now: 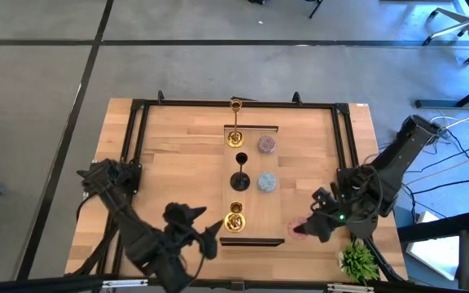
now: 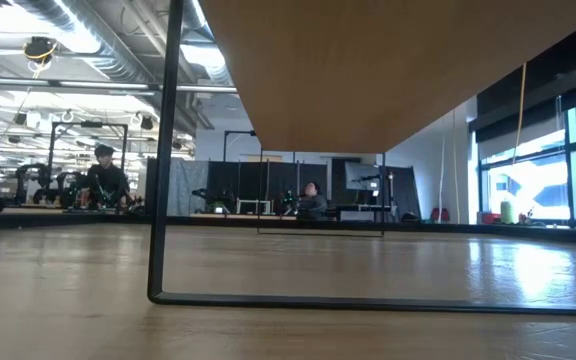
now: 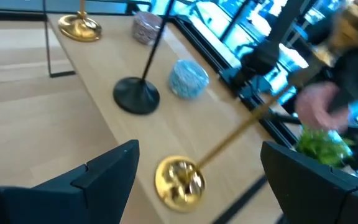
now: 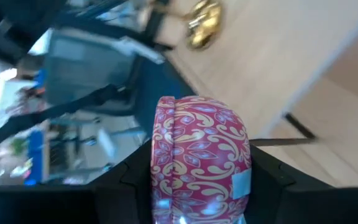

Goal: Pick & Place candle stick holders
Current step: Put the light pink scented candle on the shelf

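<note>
Right gripper (image 1: 306,229) high over the near right of the table (image 1: 177,155), clamped on a pink holder (image 4: 199,155) with a cream scroll pattern, seen close between its fingers in the right wrist view. Just near of it, a green plant (image 1: 357,260) at the table's near right corner.

Left gripper (image 1: 210,232) at the near edge, fingers (image 3: 104,171) spread wide, holding nothing, facing the near gold holder (image 1: 234,218).

In the middle, a column running far from there: black holder (image 1: 239,180), then far gold holder (image 1: 235,137). Right of that column, blue holder (image 1: 267,183) beside the black one, mauve holder (image 1: 266,145) beside the far gold one.
</note>
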